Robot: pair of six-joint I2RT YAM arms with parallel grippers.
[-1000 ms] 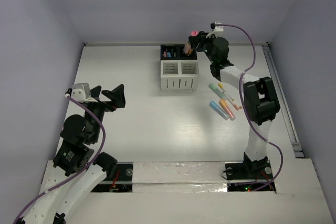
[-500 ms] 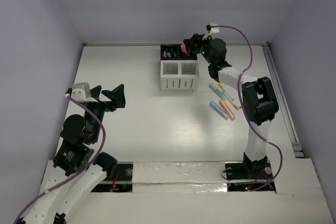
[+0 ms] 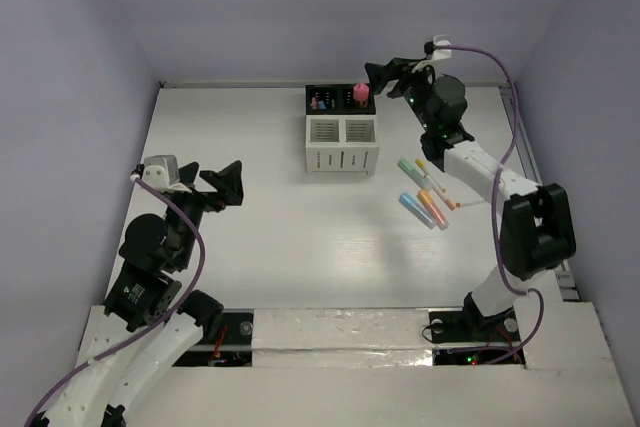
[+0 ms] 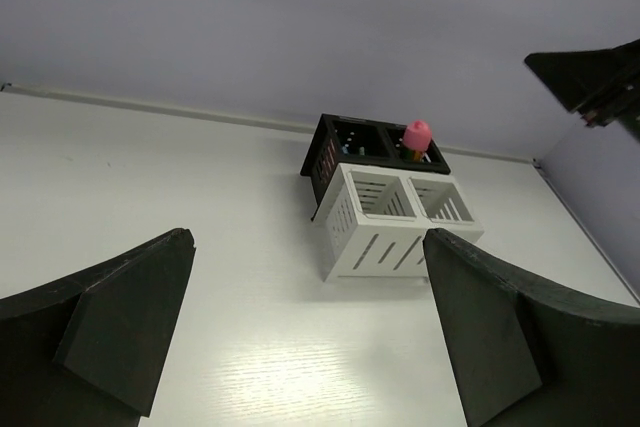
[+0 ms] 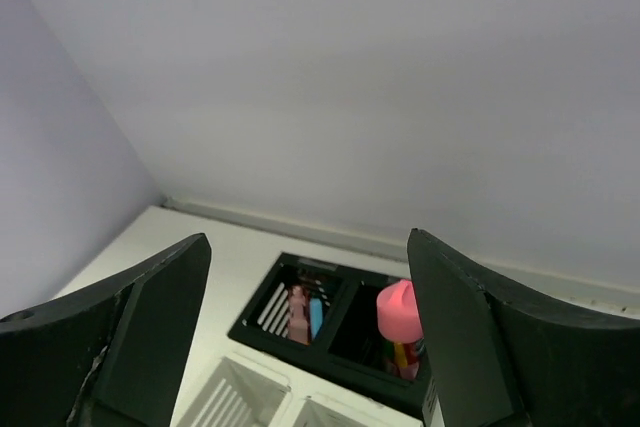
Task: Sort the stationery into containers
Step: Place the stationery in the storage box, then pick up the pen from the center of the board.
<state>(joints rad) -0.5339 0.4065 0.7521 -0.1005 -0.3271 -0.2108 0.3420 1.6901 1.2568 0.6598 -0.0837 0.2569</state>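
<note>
The left arm (image 3: 150, 247) and right arm (image 3: 478, 169) share white links, black joints, looping purple cables (image 3: 487, 54) and black wedge jaws.

Pale lavender walls (image 3: 300, 7) enclose a white table (image 3: 260, 227) on three sides under even light.

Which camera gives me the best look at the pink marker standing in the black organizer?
Right wrist: the pink marker looks largest there, upright in a black compartment. Left wrist shows only its cap above the rim; top external, a small pink spot.
</note>
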